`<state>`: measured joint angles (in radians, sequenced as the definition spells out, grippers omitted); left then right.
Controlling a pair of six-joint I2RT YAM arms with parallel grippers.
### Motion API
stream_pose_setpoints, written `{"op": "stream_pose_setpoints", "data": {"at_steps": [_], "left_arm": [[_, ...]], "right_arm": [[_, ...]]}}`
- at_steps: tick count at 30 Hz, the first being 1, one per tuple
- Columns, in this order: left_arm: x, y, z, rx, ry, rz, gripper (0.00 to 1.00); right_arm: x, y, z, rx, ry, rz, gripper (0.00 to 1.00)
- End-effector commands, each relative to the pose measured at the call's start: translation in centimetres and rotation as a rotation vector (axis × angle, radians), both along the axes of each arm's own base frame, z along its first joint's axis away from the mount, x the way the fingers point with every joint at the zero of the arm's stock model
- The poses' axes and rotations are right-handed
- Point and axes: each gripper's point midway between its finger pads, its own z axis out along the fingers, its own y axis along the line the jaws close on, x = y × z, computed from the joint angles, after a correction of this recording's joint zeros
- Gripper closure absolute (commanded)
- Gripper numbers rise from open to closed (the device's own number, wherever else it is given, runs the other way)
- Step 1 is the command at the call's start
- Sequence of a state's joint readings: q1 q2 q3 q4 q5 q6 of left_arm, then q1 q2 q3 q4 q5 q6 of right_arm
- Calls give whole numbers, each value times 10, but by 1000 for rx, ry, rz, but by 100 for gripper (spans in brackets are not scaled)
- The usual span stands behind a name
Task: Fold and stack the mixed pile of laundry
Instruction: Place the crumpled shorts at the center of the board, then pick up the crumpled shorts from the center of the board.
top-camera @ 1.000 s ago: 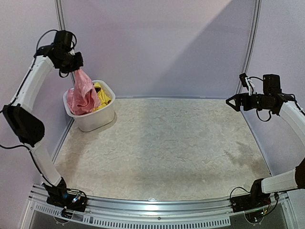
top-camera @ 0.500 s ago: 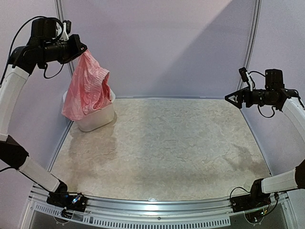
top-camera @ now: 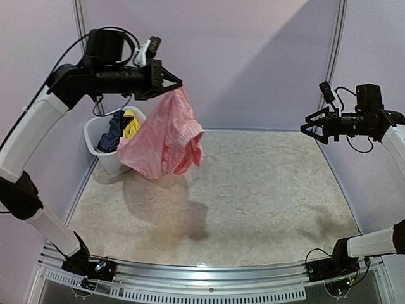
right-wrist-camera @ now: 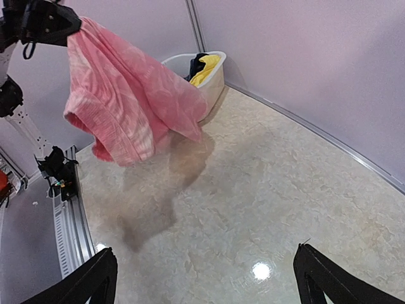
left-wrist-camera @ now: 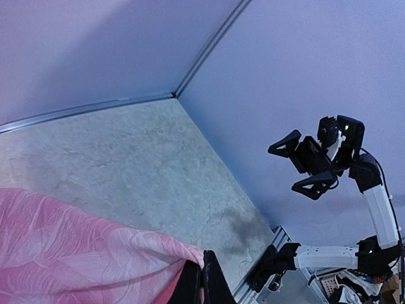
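My left gripper (top-camera: pixel 174 83) is shut on a corner of the thin pink piece (top-camera: pixel 166 136). That piece hangs in the air to the right of the white tub (top-camera: pixel 101 158), clear of the table. The left wrist view shows the pink cloth (left-wrist-camera: pixel 76 253) pinched between the closed fingertips (left-wrist-camera: pixel 212 278). The rest of the laundry pile lies in the tub: a navy piece (top-camera: pixel 116 128) and a yellow piece (top-camera: pixel 131 123). My right gripper (top-camera: pixel 309 130) is held high at the right side, open and holding nothing. Its view shows the pink piece (right-wrist-camera: pixel 123 95) and the tub (right-wrist-camera: pixel 212 85).
The tub stands at the far left corner against the wall. The marbled table (top-camera: pixel 253 202) is ringed by pale walls at the back and sides, and an aluminium rail (top-camera: pixel 209 278) runs along its near edge. The garment's shadow falls on the left half of the table.
My left arm has lifted the pink piece out of the tub and swung it right, over the table. The navy piece now shows in the tub. The right gripper has risen a little and turned.
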<state>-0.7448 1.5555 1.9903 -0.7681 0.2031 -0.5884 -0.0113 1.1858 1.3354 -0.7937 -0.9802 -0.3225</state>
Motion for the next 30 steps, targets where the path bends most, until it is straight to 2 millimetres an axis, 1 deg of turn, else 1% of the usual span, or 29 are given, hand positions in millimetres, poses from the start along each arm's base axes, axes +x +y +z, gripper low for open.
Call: {"op": "stream_pose_setpoints", "data": {"at_steps": [1,3,4,5,6,7,8,9,11,13,15,16,17,18,19,22,23,25,26,27,28,30], "left_arm": [[13,-73,-35,-32,79,-140,100],[25,-102,-55,-49,138,-170,100],[32,-116,-64,-56,157,-191,90],[40,-128,-79,-48,180,-204,69],[49,-134,-82,-40,177,-200,48],[59,-137,-92,-15,178,-191,33],[70,-136,-103,17,181,-173,24],[80,-131,-109,43,179,-151,20],[103,-108,-123,97,198,-83,17],[120,-72,-139,181,202,-2,17],[127,-31,-157,301,196,76,17],[127,-12,-166,364,192,106,18],[124,8,-169,420,180,131,18],[121,26,-178,476,183,153,18],[118,43,-186,532,190,175,19],[106,89,-207,682,204,234,20],[101,101,-214,719,213,249,20],[89,118,-229,767,238,256,21],[81,125,-241,790,263,252,21],[76,131,-247,803,275,252,22],[71,135,-251,814,282,250,22],[63,139,-259,821,288,233,24]], "right_arm": [[-15,7,1,42,23,55,1],[-16,8,2,50,31,55,1],[-16,8,1,50,33,52,1],[-16,7,1,50,37,48,1],[-16,7,0,44,38,41,1],[-14,5,-2,35,37,29,1],[-10,2,-5,19,35,3,1],[-3,-2,-10,-2,37,-37,1],[5,-2,-25,-61,54,-91,2],[7,-2,-47,-158,57,-86,4],[4,4,-73,-278,58,-42,6],[2,10,-88,-331,67,-10,9],[-2,15,-101,-393,49,43,13],[-5,22,-114,-440,53,92,17],[-11,29,-126,-490,46,152,21],[-32,51,-174,-658,33,366,35],[-37,55,-194,-718,34,418,38],[-47,60,-227,-844,-8,501,41],[-54,62,-241,-895,-23,536,42],[-61,63,-253,-936,-45,573,44],[-67,66,-260,-962,-66,602,45],[-73,67,-267,-986,-90,622,45]]}}
